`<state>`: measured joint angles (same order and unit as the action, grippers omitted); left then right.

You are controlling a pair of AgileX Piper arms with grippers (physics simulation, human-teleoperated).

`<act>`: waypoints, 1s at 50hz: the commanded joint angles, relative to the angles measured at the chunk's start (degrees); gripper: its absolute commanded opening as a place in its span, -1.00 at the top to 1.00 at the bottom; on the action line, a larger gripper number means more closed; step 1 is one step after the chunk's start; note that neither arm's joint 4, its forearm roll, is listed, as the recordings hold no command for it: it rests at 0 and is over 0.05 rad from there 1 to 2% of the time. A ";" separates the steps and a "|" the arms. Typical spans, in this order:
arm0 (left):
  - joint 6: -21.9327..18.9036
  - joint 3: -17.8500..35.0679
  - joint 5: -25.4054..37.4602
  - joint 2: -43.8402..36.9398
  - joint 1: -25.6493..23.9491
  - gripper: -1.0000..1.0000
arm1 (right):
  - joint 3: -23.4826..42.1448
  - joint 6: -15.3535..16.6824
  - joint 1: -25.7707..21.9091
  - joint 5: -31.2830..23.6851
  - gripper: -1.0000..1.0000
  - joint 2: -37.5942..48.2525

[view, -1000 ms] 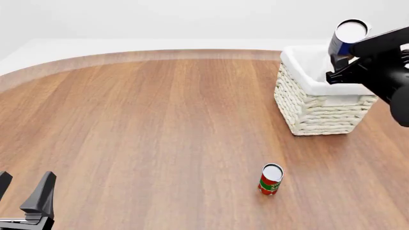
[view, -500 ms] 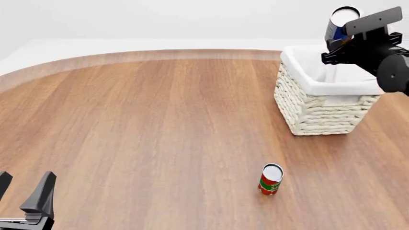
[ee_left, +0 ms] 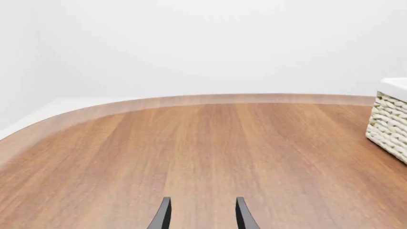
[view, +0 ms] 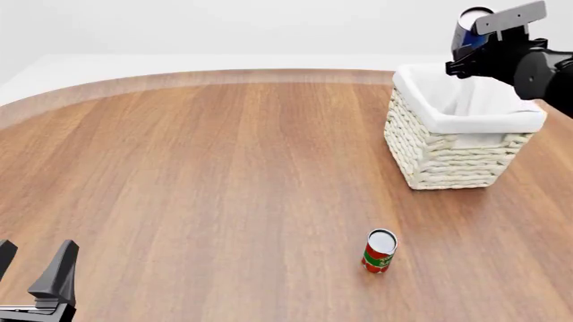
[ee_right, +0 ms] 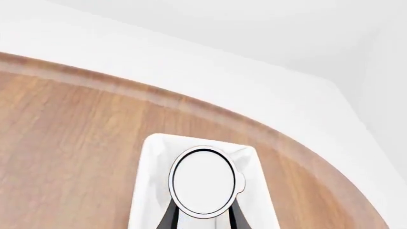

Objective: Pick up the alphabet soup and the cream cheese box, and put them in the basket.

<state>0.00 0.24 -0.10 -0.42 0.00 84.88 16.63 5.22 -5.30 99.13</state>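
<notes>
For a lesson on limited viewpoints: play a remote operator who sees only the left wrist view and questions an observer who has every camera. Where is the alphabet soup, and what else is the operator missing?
Operator: I see only the table and a corner of the basket. Where is the alphabet soup?
Observer: The right gripper holds the alphabet soup in the air above the basket.
Operator: Is it lined up with the opening?
Observer: The right wrist view shows the can's round top framed by the basket's white liner.
Operator: Anything else on the table?
Observer: A red and green can stands upright nearer the arms. No view shows the cream cheese box.
</notes>
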 commanded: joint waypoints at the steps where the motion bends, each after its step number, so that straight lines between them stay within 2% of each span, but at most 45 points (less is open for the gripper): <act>1: 0.00 0.00 0.00 0.00 0.00 -1.00 | 8.43 -2.19 0.42 -3.59 1.00 5.09; 12: 0.00 0.00 0.00 0.00 0.00 -1.00 | 12.60 -2.95 1.16 -6.45 1.00 10.13; 50: 0.00 0.00 0.00 0.00 0.00 -1.00 | 17.94 -3.85 2.99 -9.66 1.00 20.53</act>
<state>0.00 0.24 -0.10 -0.42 0.00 101.16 13.96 7.95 -14.01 117.79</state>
